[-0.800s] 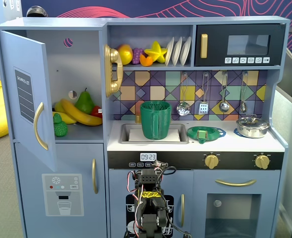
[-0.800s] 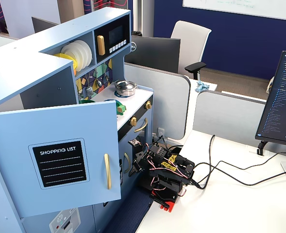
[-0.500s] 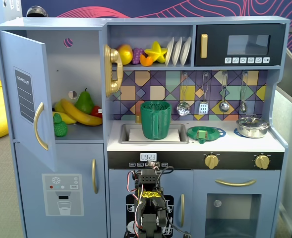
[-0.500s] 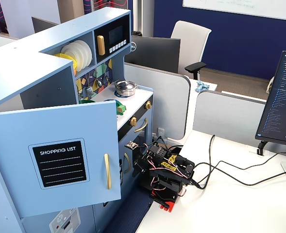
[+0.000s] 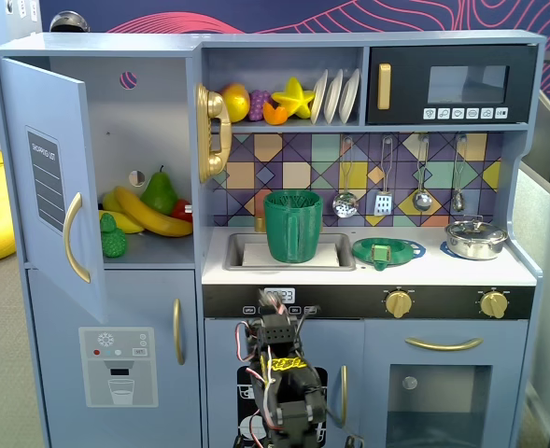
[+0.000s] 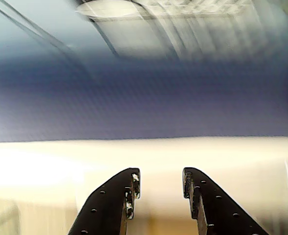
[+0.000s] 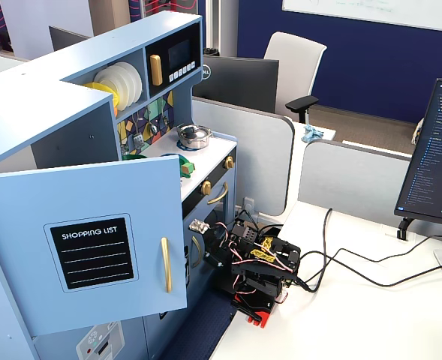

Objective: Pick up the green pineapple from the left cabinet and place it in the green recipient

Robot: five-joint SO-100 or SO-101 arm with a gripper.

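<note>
The green pineapple (image 5: 113, 236) stands at the front left of the shelf in the left cabinet (image 5: 144, 140), whose door (image 5: 46, 177) hangs open. The green recipient (image 5: 293, 226), a tall ribbed cup, stands in the sink. My gripper (image 5: 276, 303) is low in front of the kitchen, below the counter's front edge and well right of the pineapple. Another fixed view shows the gripper (image 7: 198, 225) close to the oven front. In the wrist view the gripper (image 6: 159, 178) is open with nothing between its black fingers (image 6: 129, 188); the scene behind is blurred.
Bananas (image 5: 148, 213) and a dark green pear (image 5: 160, 191) lie behind the pineapple. A flat green dish (image 5: 387, 250) and a steel pot (image 5: 475, 238) sit on the counter. Cables (image 7: 341, 262) trail across the white desk behind the arm.
The arm has lifted and tilted: the gripper rose toward the counter's front edge and now covers part of the clock display.
</note>
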